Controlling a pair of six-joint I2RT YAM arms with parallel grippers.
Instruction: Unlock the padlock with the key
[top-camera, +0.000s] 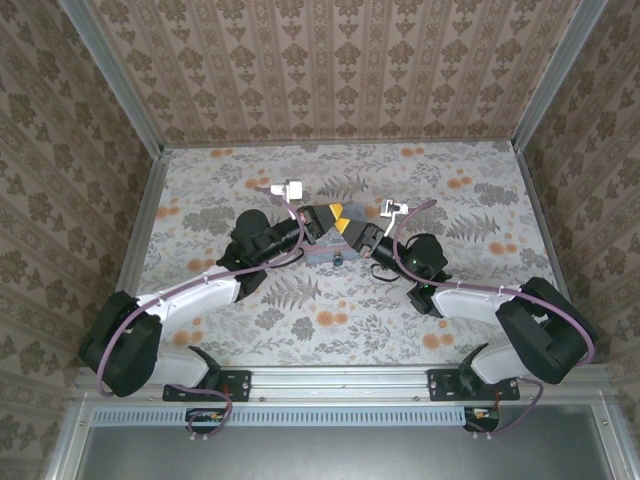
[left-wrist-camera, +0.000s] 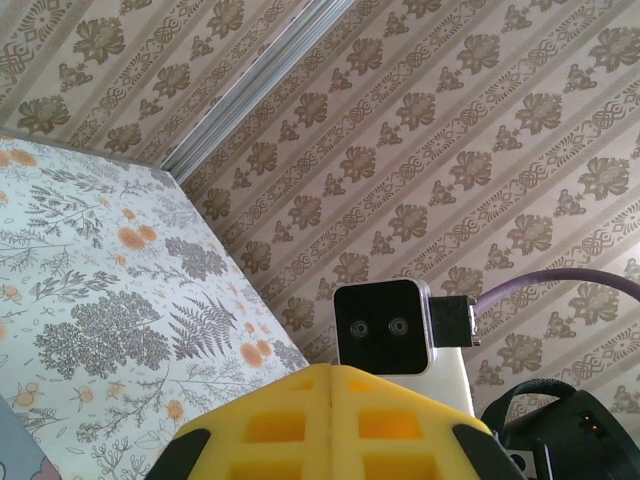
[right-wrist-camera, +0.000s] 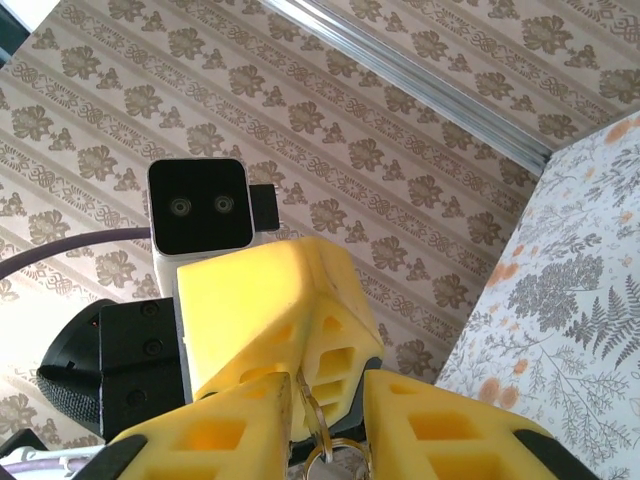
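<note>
Your padlock (top-camera: 338, 260) shows from the overhead camera as a tiny dark blue speck at the near face of a grey-blue tin (top-camera: 320, 252), in the middle of the desk (top-camera: 330, 330). It is too small there to tell which way its shackle points or how its long axis runs.

High above the tin, your two arms meet nose to nose from either side, and their yellow fingers cover part of its middle. The left gripper (top-camera: 328, 213) has its fingers pressed flat together with only a seam between them in its own wrist view (left-wrist-camera: 330, 385). You cannot tell whether anything is pinched at the tips.

The right gripper (top-camera: 350, 218) faces it. In the right wrist view its fingers (right-wrist-camera: 440, 425) stand a narrow gap apart around a metal ring (right-wrist-camera: 325, 450). A thin key (right-wrist-camera: 299, 392) rises from the ring towards the left gripper's tip. Whether the fingers press on the key you cannot tell.

Each wrist camera (left-wrist-camera: 375, 327) looks straight at the other. Purple cables (top-camera: 200, 290) run along both arms, and patterned walls (top-camera: 330, 70) close in the flower-print desk on three sides.
</note>
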